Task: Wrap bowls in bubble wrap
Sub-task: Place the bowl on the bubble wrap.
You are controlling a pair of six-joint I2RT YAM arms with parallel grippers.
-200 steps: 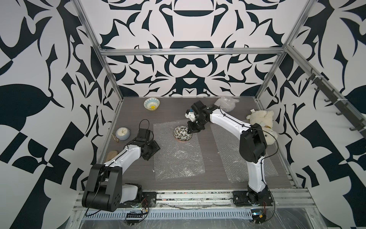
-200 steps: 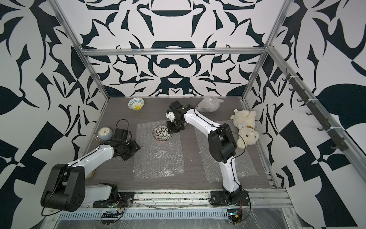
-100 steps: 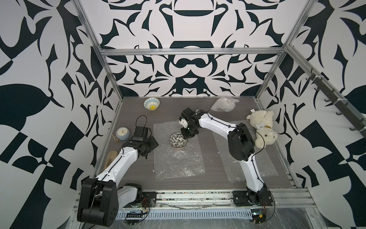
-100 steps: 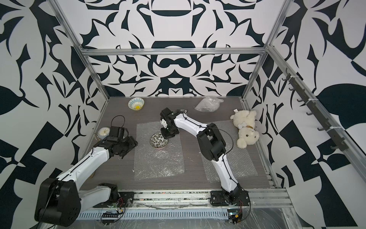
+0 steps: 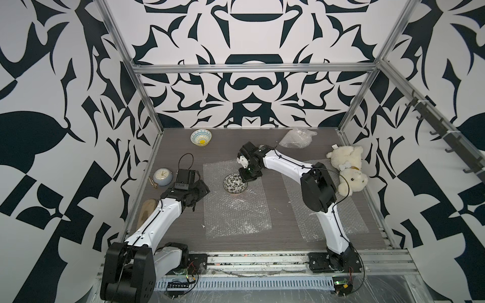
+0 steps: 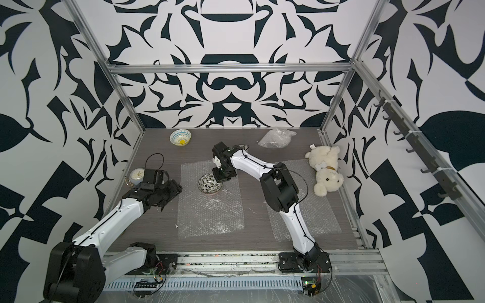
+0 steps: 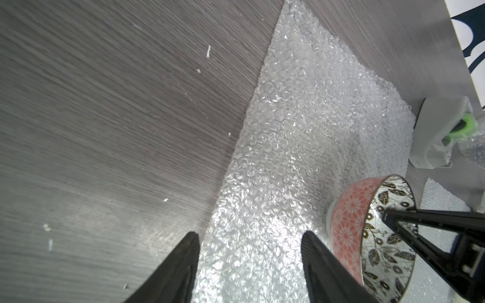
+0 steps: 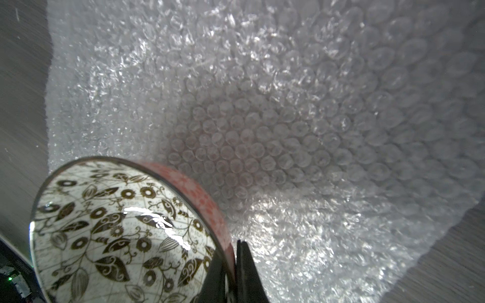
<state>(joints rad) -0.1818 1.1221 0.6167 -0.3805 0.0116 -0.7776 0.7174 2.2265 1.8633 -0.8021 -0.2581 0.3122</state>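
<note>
Right tool (image 8: pixel 232 259) pinching floral bowl (image 8: pixel 118 230) rim — arm (image 5: pixel 283 164) stretched forward, wrist down.

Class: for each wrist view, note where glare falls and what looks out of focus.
Left wrist view: bubble wrap glints brightest near the open left tool, whose dark fingers look soft. Right wrist view: a white highlight streaks inside the floral bowl; the largest-looking bubbles blur; the right tool is near-black.

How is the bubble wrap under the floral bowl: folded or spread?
Spread: in both top views the bubble wrap sheet lies as a flat rectangle, no edge over the floral bowl.
</note>
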